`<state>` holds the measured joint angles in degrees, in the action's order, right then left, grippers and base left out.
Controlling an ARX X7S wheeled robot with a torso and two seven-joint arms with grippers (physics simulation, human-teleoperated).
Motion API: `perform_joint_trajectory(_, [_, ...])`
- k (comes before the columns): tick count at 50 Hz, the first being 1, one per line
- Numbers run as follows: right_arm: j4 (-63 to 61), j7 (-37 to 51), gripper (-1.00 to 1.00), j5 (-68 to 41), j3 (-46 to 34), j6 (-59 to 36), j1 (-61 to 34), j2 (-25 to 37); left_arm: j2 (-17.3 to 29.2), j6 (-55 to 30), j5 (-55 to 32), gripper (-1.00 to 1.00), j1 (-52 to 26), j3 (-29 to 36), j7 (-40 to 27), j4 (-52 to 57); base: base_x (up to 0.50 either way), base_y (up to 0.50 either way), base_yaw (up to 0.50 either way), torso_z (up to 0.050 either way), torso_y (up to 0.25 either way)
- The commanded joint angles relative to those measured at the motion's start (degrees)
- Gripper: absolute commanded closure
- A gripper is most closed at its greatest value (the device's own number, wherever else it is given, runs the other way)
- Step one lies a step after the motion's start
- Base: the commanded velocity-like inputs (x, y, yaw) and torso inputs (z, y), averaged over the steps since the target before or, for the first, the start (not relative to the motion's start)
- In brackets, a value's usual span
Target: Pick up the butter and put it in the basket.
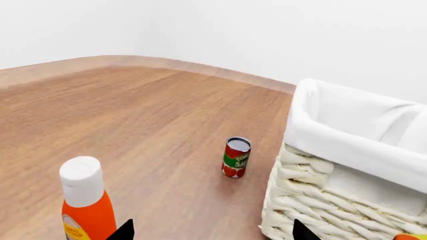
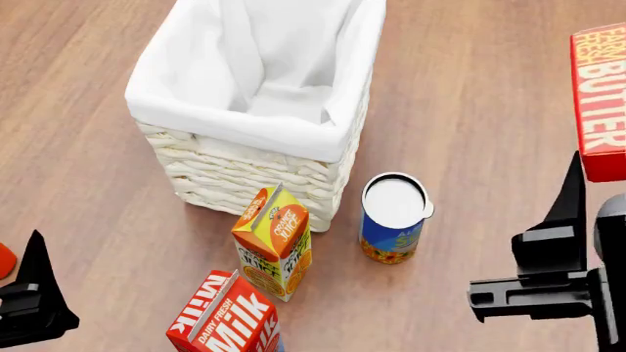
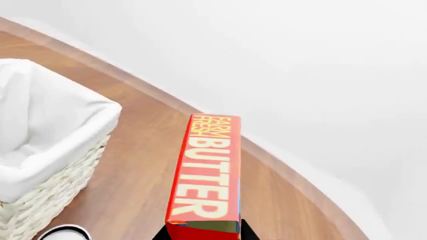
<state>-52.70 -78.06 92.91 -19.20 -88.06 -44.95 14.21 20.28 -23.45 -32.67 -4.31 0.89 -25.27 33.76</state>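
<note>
Right arm raised right of basket (image 2: 245, 117); jaws clamp upright butter (image 2: 599, 103).

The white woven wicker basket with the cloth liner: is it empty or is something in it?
Empty: the head view shows only white cloth liner inside the basket.

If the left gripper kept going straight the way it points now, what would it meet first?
Judging by the left wrist view, probably the tomato sauce can, standing roughly midway ahead of the left gripper. The orange bottle and the basket flank that line closer in, so with depth unclear a slight drift could clip either first.
</note>
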Motion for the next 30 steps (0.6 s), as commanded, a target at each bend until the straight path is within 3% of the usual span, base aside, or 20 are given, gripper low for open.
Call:
perform_joint_trajectory(1, [5.72,1.45,1.00,-6.27,6.63,1.33,-6.08,1.31,0.19,0.14,-0.16,-1.00,0.10,0.02,-0.22,0.15,0.00,0.00,0.00,0.000,0.010])
perform_joint_trajectory(13, [19.29,1.47,1.00,-11.07,7.42,4.25,-17.96,0.59,0.39,-0.17,-0.86,-1.00,0.28,-0.26,-0.78,0.64,0.00,0.00,0.00,0.001,0.001])
perform_joint_trajectory(30, [33.93,9.15,1.00,-23.30,14.10,7.49,-29.64,-3.32,0.37,-1.14,-2.22,-1.00,0.42,-0.73,-2.38,2.13,0.00,0.00,0.00,0.001,0.002])
